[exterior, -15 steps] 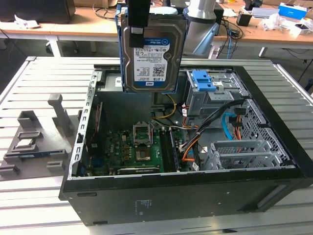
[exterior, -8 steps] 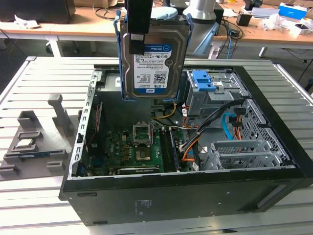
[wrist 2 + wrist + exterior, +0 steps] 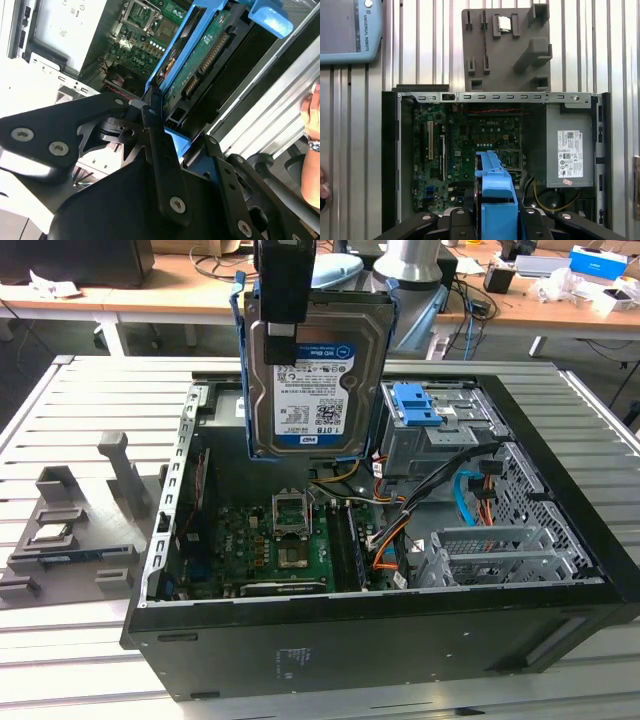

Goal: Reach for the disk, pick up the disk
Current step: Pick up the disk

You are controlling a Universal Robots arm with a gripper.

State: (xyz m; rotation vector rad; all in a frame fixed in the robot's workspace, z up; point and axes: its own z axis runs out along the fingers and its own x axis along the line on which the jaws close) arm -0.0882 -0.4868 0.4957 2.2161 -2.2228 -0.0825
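Observation:
The disk (image 3: 315, 390) is a silver hard drive with a blue-and-white label and a blue bracket along its sides. It hangs upright in the air above the open computer case (image 3: 380, 625), clear of the parts inside. My gripper (image 3: 283, 335) comes down from above and is shut on the disk's upper edge. In the second wrist view the disk (image 3: 200, 55) shows edge-on with its green board, clamped between the black fingers (image 3: 156, 145). In the first wrist view the blue bracket (image 3: 495, 197) sits between the gripper's arms, over the motherboard (image 3: 470, 145).
A blue caddy (image 3: 418, 405) sits on the grey drive cage inside the case, beside cables. A grey fixture (image 3: 80, 530) lies on the slatted table at the exterior view's left. A teach pendant (image 3: 347, 30) lies beside the case. A person's hand (image 3: 311, 117) is close by.

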